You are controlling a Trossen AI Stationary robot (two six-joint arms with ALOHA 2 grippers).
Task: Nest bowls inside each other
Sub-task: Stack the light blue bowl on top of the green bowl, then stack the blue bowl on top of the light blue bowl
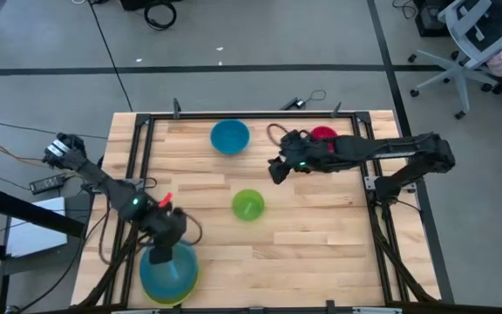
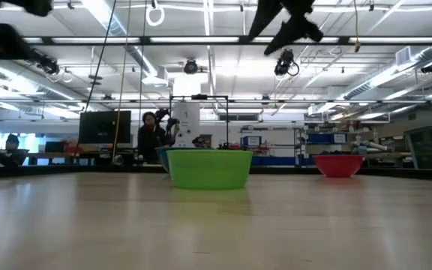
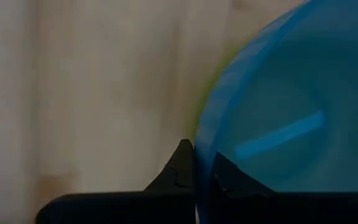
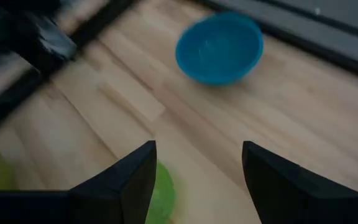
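Observation:
Near the table's front left corner, the large light blue bowl [image 1: 169, 272] lies inside the large lime green bowl [image 1: 172, 301], whose rim shows around it. My left gripper [image 1: 162, 249] is over the blue bowl's far rim, shut on it. The medium teal-blue bowl [image 1: 230, 136] stands at the far middle and the small green bowl [image 1: 247, 205] in the middle. The small magenta-red bowl [image 1: 324, 133] stands at the far right, partly hidden by my right arm. My right gripper [image 1: 277, 170] hangs open above the table between the teal-blue bowl [image 4: 219, 46] and the small green bowl [image 4: 161, 193]. My left gripper pinches the light blue bowl's rim [image 3: 199, 155], with one finger [image 3: 232, 177] inside the bowl and one finger [image 3: 176, 171] outside. The fingers come from above, pointing steeply down. The lime green bowl's edge [image 3: 213, 81] shows just outside the blue wall. I cannot tell whether the blue bowl rests fully in it.
A black frame [image 1: 138, 157] runs along the table's left, far and right sides. Bare wood [image 1: 312, 253] lies at the near right. In the low view the small green bowl [image 2: 208, 169] and the magenta-red bowl [image 2: 339, 165] stand upright on their bases. A person [image 2: 152, 135] is far behind the table.

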